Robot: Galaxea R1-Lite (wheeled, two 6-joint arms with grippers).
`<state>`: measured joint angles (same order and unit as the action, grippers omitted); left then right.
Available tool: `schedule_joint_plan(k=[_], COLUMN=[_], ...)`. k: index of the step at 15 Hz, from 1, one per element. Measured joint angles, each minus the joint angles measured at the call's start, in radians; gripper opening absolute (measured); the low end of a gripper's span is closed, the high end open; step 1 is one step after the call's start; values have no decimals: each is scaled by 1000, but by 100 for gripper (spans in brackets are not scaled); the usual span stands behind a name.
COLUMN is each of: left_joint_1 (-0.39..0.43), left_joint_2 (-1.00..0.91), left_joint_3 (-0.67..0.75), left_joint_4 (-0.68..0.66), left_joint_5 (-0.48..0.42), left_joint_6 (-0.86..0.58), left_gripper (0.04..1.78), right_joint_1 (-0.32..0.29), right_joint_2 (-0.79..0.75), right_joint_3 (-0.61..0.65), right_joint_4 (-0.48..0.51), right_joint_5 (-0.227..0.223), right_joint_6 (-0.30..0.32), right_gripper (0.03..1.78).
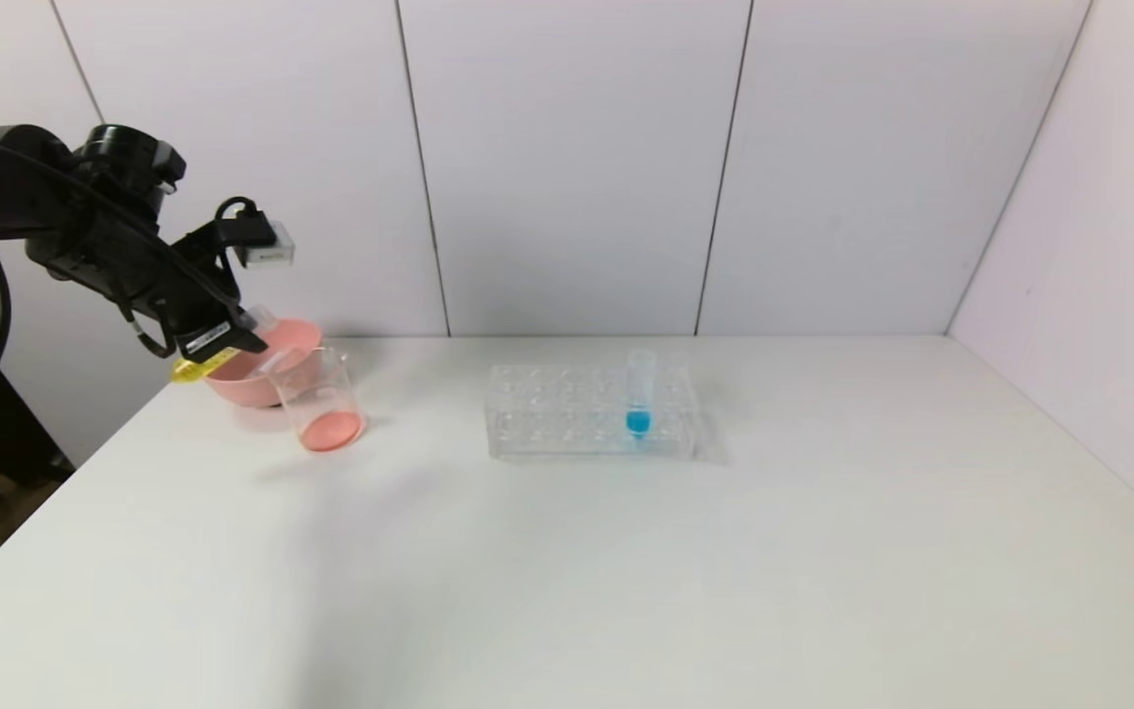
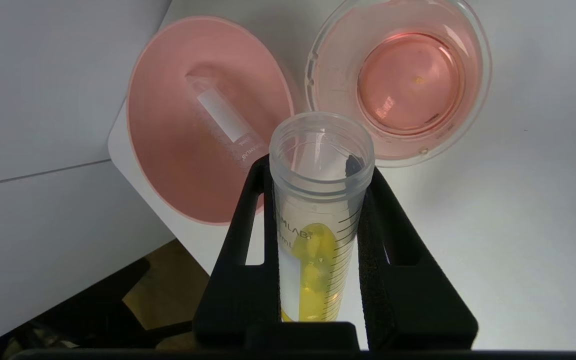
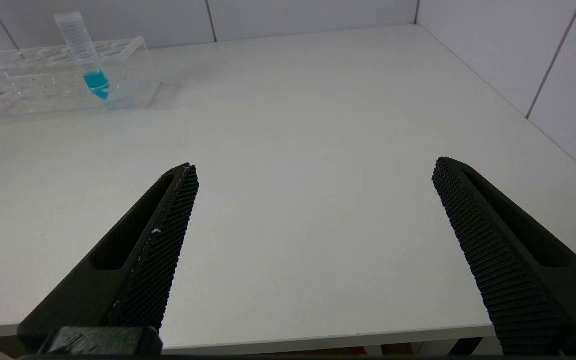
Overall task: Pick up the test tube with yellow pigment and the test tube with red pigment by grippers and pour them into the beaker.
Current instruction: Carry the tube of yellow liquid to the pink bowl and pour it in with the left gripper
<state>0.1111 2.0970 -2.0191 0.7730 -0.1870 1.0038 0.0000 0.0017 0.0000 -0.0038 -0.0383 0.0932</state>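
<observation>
The left gripper (image 2: pixel 318 225) had its fingers clamped on the yellow tube (image 2: pixel 318 210), long axis tilted, mouth aimed just short of the beaker (image 2: pixel 398 82) and beside the bowl (image 2: pixel 168 165). The right gripper (image 3: pixel 313 240) hung wide open, empty, over the bench (image 3: pixel 318 125).

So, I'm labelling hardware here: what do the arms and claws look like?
Left arm: bulky, black, looping black cables, small white box at the wrist. Left claw: flat black fingers with slots. Right claw: long black tapered fingers, ridged pads.
</observation>
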Motion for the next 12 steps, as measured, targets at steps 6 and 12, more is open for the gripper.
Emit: schedule_joint_plan(k=[6,12], left_joint_1=[-82,-143], left_joint_2=[18,18], left_joint_3=[-5,-4], left_joint_4=[-17,23], left_joint_5=[172,351], left_joint_6=[41,47], left_gripper=[45,45], right_joint_1=[0,0], right_joint_2=[0,0], right_joint_3=[0,0], right_joint_4=[0,0], right_joint_5=[0,0], right_joint_6=[0,0], right_gripper=[171,171])
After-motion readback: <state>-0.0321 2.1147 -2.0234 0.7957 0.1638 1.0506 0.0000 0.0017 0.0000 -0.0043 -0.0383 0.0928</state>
